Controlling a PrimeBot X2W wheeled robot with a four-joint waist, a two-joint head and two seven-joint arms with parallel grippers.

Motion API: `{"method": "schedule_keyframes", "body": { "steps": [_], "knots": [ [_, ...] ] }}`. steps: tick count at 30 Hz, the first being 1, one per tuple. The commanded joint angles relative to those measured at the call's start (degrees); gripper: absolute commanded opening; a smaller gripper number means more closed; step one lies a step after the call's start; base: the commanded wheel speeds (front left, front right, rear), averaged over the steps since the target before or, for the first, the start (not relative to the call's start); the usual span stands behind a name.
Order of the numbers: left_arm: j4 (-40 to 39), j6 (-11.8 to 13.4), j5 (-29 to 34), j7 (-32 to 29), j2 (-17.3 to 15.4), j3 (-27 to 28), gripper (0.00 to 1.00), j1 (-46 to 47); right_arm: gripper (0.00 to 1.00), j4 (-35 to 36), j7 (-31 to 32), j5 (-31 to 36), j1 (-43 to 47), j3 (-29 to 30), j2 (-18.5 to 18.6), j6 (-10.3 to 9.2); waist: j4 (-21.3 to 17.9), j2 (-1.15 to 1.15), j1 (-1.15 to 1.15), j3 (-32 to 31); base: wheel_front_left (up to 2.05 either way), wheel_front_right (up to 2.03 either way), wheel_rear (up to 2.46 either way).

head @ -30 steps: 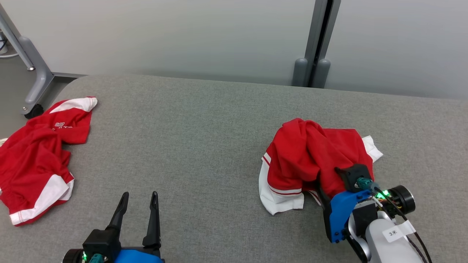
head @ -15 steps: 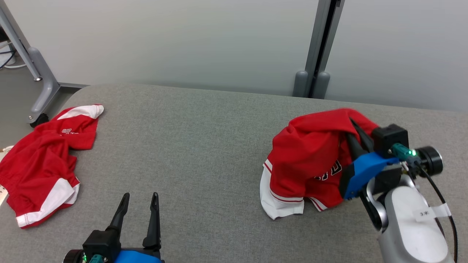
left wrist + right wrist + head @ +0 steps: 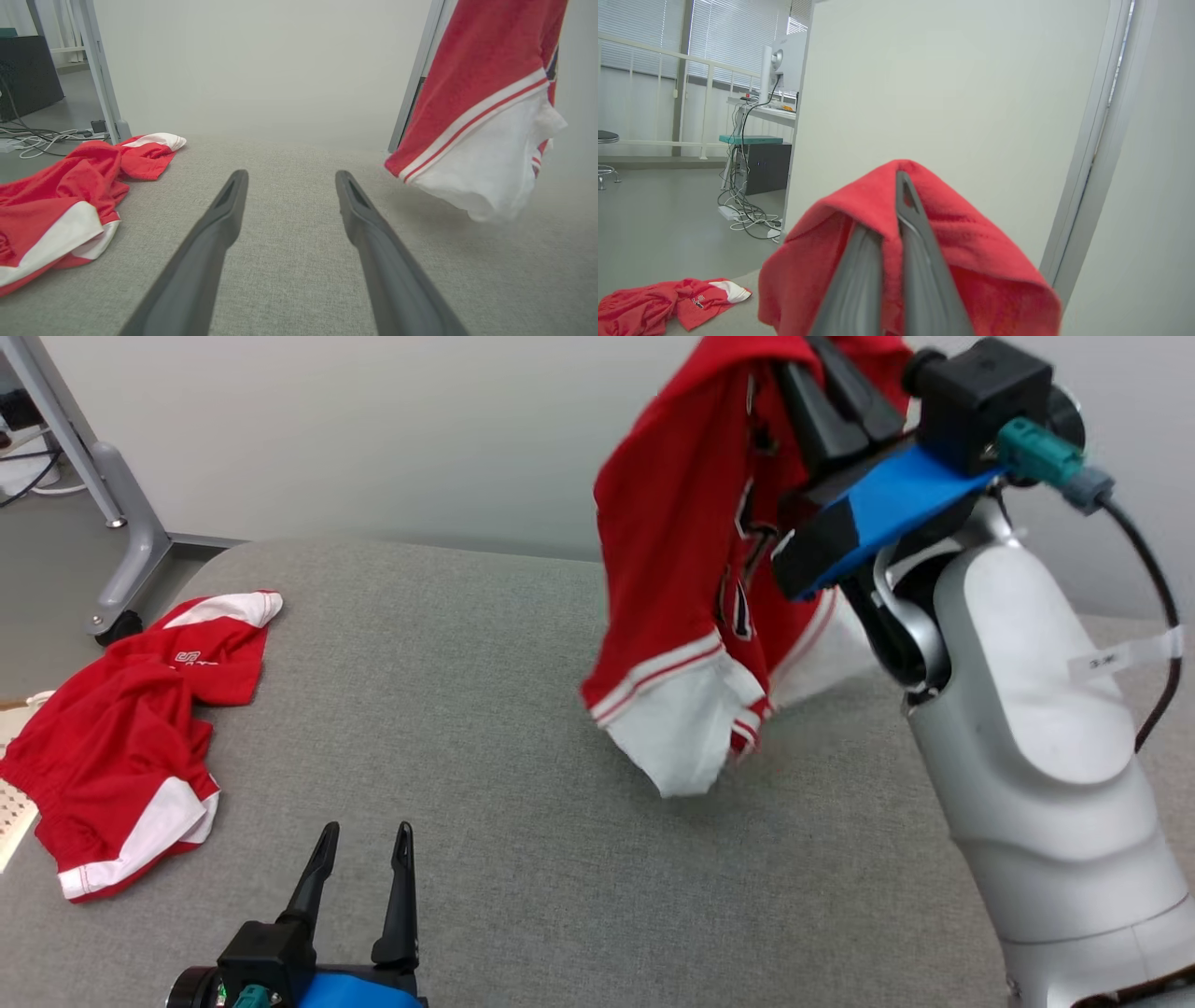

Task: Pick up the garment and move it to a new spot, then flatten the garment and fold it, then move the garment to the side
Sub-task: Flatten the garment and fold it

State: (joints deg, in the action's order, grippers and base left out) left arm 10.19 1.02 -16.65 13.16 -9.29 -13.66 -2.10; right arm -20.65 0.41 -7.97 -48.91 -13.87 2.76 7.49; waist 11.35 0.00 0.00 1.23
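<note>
The garment (image 3: 681, 569) runs off the head view's top edge, its dark lettering (image 3: 739, 611) unreadable among folds.

Right gripper (image 3: 822, 373): shut onto garment (image 3: 672, 523), then raised from table (image 3: 467, 709) to well above it. Garment: lifted off table, crumpled heap drawn out into hanging drape, white hem lowest, clear of surface. Head view shifted slightly.

Red-and-white garment (image 3: 686, 569) hanging above table (image 3: 485, 644)

Garment (image 3: 681, 523) above table (image 3: 485, 709), shorts (image 3: 121, 737) at left
</note>
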Motion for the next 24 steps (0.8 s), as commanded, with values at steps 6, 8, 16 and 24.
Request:
{"method": "schedule_keyframes", "body": {
  "steps": [6,8,16,24],
  "knots": [
    [-0.3,0.3,0.1,0.7,-0.1,-0.1,1.0,1.4,0.0,-2.2,-5.3,-0.4,-3.3,3.3,0.3,0.01,0.9,0.0,0.0,0.8,0.0,0.0,0.0],
    [-0.6,0.4,-0.1,0.8,-0.2,0.2,1.0,1.4,0.0,-3.3,-5.3,1.6,-0.7,5.8,0.3,0.01,0.7,0.0,0.0,1.3,0.0,0.0,0.0],
    [-0.6,0.3,-0.4,1.2,-0.4,0.3,1.0,3.0,0.0,-10.9,-3.2,9.8,12.2,17.7,3.3,0.01,-0.7,0.0,0.0,4.0,0.0,0.0,0.0],
    [0.4,0.3,-0.4,1.4,-0.4,-0.3,1.0,4.1,1.0,-16.7,-3.4,18.4,21.0,28.5,3.8,0.01,-1.7,0.0,0.0,4.5,0.0,0.0,0.0]
  ]
}}
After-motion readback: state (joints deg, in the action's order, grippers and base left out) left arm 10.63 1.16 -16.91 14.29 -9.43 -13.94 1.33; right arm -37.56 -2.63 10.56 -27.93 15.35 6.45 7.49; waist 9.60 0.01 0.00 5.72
